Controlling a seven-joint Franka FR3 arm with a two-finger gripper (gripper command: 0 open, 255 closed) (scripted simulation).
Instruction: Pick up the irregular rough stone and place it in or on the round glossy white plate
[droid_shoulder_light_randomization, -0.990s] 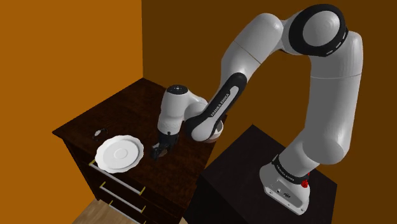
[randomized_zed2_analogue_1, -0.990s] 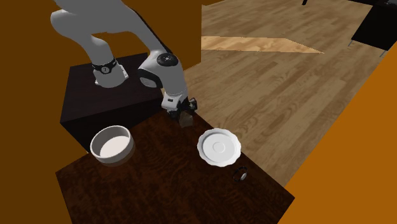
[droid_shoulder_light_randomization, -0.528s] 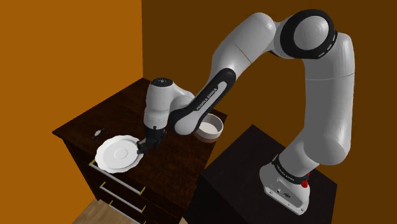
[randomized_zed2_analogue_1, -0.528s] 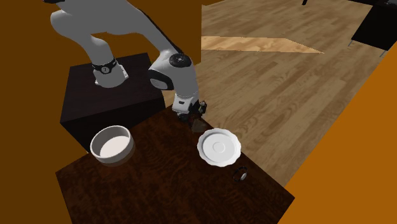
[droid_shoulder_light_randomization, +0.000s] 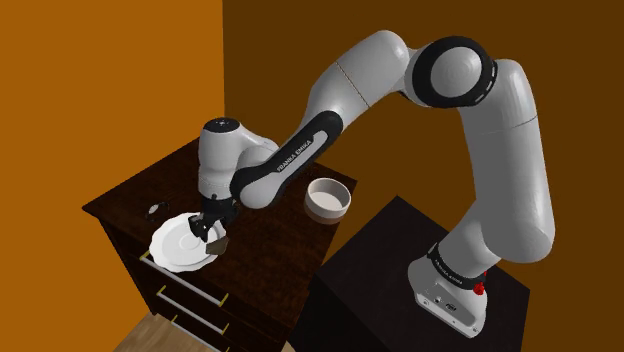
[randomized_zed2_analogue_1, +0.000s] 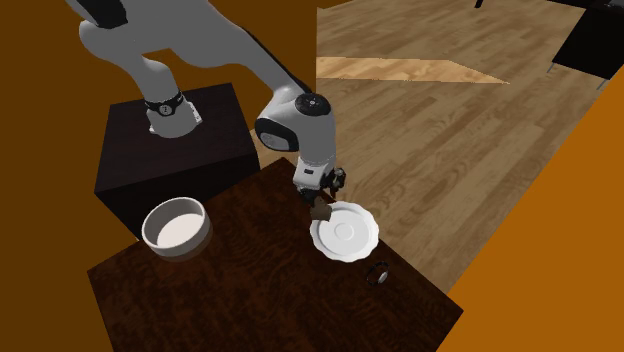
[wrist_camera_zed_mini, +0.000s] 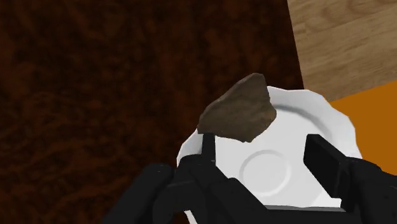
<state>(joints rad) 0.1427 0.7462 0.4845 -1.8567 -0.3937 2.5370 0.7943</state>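
two fingers (wrist_camera_zed_mini: 324, 153) apart in wrist view; stone (wrist_camera_zed_mini: 238, 108) over plate (wrist_camera_zed_mini: 305, 121) rim

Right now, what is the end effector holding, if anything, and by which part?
Nothing: the end effector is open, the brown stone beyond its fingertips at the edge of the white plate.

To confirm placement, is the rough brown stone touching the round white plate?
Cannot tell. In the wrist view the rough brown stone overlaps the round white plate's rim, but neither contact nor gap shows plainly.

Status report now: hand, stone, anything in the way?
Hand open above plate. Stone unclasped at plate's rim. Bowl well aside.
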